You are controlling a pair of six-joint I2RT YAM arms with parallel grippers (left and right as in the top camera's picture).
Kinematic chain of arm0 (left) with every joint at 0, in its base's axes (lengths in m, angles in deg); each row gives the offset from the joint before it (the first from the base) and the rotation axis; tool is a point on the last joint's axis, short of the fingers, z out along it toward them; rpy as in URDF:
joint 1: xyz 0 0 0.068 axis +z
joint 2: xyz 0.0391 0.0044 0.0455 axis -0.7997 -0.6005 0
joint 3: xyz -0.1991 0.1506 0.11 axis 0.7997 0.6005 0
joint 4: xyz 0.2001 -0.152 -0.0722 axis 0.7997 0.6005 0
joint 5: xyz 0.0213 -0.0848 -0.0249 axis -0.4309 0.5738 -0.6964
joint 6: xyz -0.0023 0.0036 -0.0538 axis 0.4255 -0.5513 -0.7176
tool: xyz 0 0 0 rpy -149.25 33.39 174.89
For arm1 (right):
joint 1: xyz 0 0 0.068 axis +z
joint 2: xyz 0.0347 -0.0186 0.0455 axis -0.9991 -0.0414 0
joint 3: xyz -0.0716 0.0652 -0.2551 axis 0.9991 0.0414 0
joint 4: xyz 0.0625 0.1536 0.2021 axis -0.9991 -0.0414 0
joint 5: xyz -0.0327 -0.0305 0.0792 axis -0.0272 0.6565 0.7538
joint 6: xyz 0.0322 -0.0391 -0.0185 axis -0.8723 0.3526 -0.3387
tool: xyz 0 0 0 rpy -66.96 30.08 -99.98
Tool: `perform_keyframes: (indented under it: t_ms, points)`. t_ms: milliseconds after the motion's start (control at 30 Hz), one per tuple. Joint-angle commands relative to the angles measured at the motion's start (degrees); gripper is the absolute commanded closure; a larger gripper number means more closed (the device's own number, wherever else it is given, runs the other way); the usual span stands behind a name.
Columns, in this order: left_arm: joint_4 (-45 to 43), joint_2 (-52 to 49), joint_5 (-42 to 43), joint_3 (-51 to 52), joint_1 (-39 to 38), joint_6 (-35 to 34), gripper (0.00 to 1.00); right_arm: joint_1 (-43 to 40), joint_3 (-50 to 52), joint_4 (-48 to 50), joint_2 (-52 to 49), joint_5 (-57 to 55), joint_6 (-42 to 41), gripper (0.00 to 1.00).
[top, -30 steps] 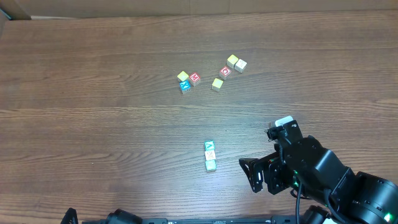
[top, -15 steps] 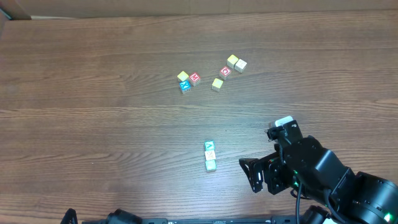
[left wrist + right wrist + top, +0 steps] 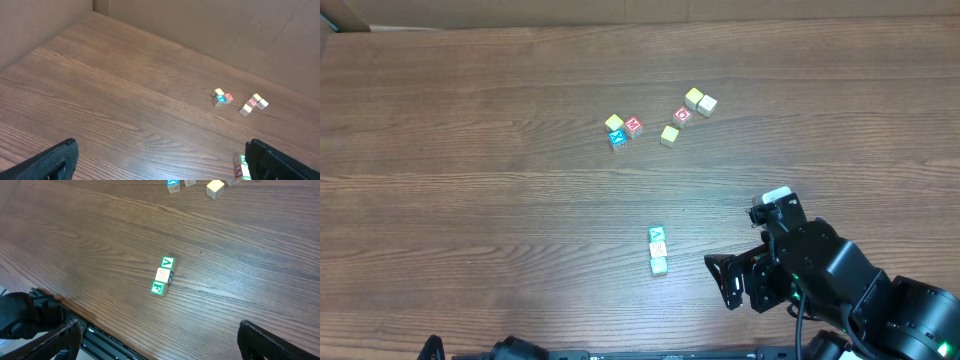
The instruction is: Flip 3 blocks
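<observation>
Three blocks lie in a short touching row near the table's front: a green-and-white one point(image 3: 657, 234), a whitish one with red print point(image 3: 658, 249), and another green-and-white one point(image 3: 659, 265). In the right wrist view they read as the "V" block point(image 3: 168, 262), the whitish block point(image 3: 162, 274) and the "F" block point(image 3: 159, 287). My right gripper point(image 3: 719, 282) hangs to their right, open and holding nothing, well apart from them. My left gripper point(image 3: 162, 165) is open too, with bare table between its fingers. The row point(image 3: 242, 168) peeks out beside its right finger point(image 3: 280, 160).
Farther back sit other cubes: a yellow point(image 3: 614, 122), a blue point(image 3: 617, 139) and a red "M" point(image 3: 633, 126) in one cluster, then a yellow point(image 3: 669, 135), a red "O" point(image 3: 682, 115), a yellow point(image 3: 693, 97) and a cream one point(image 3: 707, 104). The table's front edge point(image 3: 100, 325) runs nearer to me than my right gripper.
</observation>
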Motion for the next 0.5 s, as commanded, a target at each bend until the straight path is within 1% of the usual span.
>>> perform_keyframes:
  t_ms: [0, 400, 467]
  points:
    - [0.1, 0.0, -1.2, -0.2, 0.2, -1.2, 0.0, 0.2, -1.5, 0.1, 0.5, -0.6, 0.4, 0.0]
    - [0.1, 0.0, -1.2, -0.2, 0.2, -1.2, 0.0, 0.2, -1.5, 0.1, 0.3, -0.7, 0.4, 0.0]
    - [0.1, 0.0, -1.2, -0.2, 0.2, -1.2, 0.0, 0.0, -1.5, 0.5, 0.3, -3.6, 0.4, 0.0]
